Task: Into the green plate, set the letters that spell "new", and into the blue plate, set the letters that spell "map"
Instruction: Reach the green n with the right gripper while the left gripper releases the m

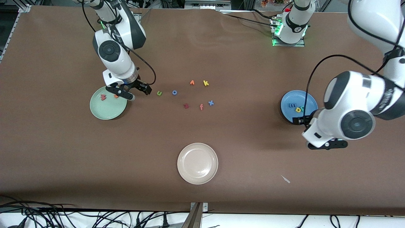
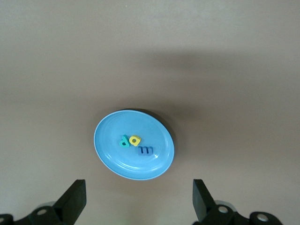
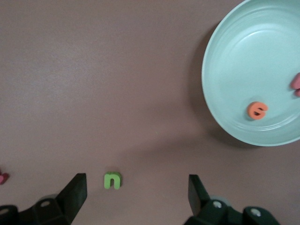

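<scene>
The green plate [image 1: 108, 110] [image 3: 243, 51] lies toward the right arm's end of the table. It holds the pinkish-red w [image 1: 102, 97] [image 3: 296, 83] and the orange e [image 1: 116, 96] [image 3: 257, 110]. The green n [image 1: 159, 93] [image 3: 112, 180] lies on the table beside that plate. My right gripper [image 1: 134, 91] [image 3: 138, 194] hangs open and empty over the table between the plate's rim and the n. The blue plate [image 1: 308, 98] [image 2: 112, 131] holds the blue m [image 1: 291, 105] [image 2: 146, 150], the yellow a [image 1: 298, 109] [image 2: 135, 140] and the teal p [image 2: 123, 141]. My left gripper [image 1: 313, 132] [image 2: 139, 201] hovers open and empty over the table beside the blue plate's rim.
Loose letters lie mid-table: a blue o [image 1: 174, 92], an orange letter [image 1: 192, 82], a yellow k [image 1: 206, 83], a dark red z [image 1: 186, 106], a salmon f [image 1: 201, 107] and a blue x [image 1: 210, 103]. A cream-white plate [image 1: 197, 163] sits nearer the front camera.
</scene>
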You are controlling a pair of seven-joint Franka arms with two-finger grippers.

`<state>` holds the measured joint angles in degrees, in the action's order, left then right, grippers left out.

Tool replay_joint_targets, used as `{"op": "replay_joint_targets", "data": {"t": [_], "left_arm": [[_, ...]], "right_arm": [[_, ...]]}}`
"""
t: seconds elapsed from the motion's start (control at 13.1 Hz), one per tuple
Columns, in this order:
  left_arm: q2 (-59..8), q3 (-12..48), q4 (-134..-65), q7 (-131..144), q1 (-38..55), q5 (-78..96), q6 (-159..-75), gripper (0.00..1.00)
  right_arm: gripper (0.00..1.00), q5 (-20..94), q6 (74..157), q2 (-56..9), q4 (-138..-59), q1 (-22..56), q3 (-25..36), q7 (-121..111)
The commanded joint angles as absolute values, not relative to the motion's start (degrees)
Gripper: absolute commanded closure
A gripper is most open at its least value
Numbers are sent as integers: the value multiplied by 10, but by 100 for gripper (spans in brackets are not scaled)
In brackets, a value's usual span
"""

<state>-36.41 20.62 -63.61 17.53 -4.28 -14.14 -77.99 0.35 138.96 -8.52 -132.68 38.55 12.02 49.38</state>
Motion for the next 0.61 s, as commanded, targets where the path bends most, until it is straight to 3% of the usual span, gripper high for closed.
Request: {"op": "replay_joint_targets", "data": {"t": [0.0, 0.23, 0.53], "left_arm": [[-311, 141, -644, 121, -34, -47, -767, 0], [-254, 84, -709, 89, -34, 38, -806, 0], [-158, 73, -858, 73, -33, 45, -931, 0]], "right_arm": [[5, 11, 1444, -127, -1332, 385, 92, 550], [5, 10, 1476, -167, -1332, 385, 57, 628], [11, 10, 1499, -189, -1332, 385, 40, 660]]}}
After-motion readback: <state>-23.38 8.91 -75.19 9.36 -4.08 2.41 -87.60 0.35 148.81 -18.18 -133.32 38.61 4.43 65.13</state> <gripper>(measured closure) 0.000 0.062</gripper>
